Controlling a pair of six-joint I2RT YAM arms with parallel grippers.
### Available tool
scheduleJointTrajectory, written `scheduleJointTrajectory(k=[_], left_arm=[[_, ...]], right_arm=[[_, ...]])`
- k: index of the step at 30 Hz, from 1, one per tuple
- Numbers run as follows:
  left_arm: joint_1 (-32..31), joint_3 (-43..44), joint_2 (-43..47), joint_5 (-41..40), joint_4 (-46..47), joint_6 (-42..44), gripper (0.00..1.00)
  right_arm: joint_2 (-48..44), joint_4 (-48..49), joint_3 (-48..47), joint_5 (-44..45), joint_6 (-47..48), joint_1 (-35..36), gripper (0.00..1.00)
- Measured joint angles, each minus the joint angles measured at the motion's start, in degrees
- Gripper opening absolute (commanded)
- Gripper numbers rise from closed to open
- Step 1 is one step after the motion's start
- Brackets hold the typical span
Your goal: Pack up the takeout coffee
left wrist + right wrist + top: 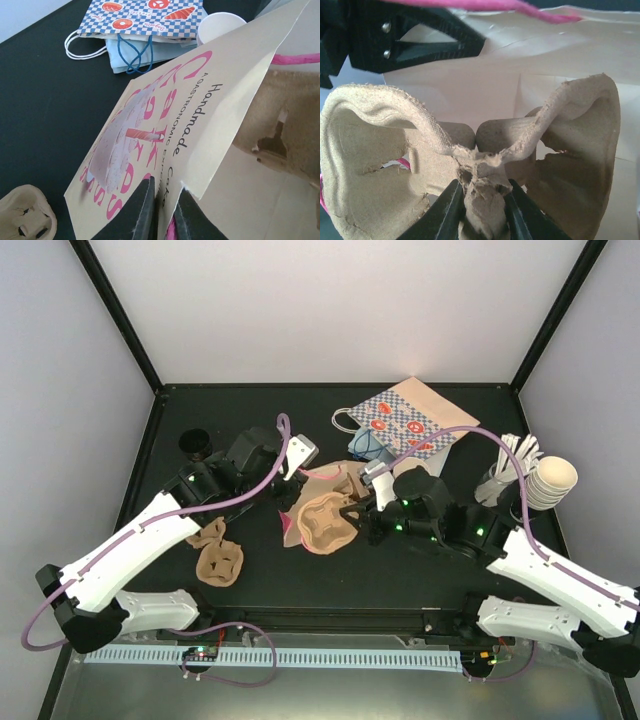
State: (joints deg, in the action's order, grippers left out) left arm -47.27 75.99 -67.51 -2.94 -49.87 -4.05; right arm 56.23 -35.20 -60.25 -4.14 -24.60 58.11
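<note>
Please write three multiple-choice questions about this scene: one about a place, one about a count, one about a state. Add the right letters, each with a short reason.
1. Where on the table does the small black cup stand?
A) far left
B) near right corner
C) middle of the near edge

2. How many pulp cup carriers show from above?
A) one
B) two
C) four

3. In what state is the right gripper?
A) wide open, holding nothing
B) shut on nothing
C) shut on a pulp carrier

Answers:
1 A: in the top view the cup stands at the far left, beyond the left arm.
2 B: the free pulp carrier lies left of centre, and the held pulp carrier is mid-table.
3 C: in the right wrist view both fingers pinch the carrier's middle ridge.
</note>
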Motion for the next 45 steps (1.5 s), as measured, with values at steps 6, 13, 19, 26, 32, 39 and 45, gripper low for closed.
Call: scheduleJointTrajectory(k=[6, 13, 19, 26, 32, 39, 45], left_arm=[[0.0, 0.02, 0.0, 1.36, -0.68, -0.94, 0.27], [0.02, 0.07, 1.68, 2.21, -1.33, -1.55, 0.6], [0.07, 0.07, 6.71, 1.53, -1.99, -2.08, 0.64], [0.07, -0.79, 11.1, 1.05, -3.13, -2.75, 0.61], [0.07, -7.15, 15.76, 1.9, -2.34, -3.08, 0.58], [0.07, -10.4, 13.97, 1.97, -2.25, -4.98, 0.53], [0.07, -11.3, 12.7, 4.04, -0.63, -3.85, 0.47]], right_arm=[[-0.7, 0.61, 0.37, 3.17, -4.02, 0.0, 0.19], [5.31, -1.09, -3.32, 6.49, -6.08, -0.74, 0.19], [6.25, -0.76, -3.69, 6.56, -6.51, -2.34, 0.19], [8.48, 0.04, -4.33, 6.54, -6.86, -4.68, 0.19], [11.1, 0.5, -6.93, 6.54, -6.8, -4.96, 0.18], [12.09, 0.52, -7.56, 6.6, -6.54, -4.96, 0.19], [12.09, 0.5, -7.63, 6.6, -6.49, -5.01, 0.19]])
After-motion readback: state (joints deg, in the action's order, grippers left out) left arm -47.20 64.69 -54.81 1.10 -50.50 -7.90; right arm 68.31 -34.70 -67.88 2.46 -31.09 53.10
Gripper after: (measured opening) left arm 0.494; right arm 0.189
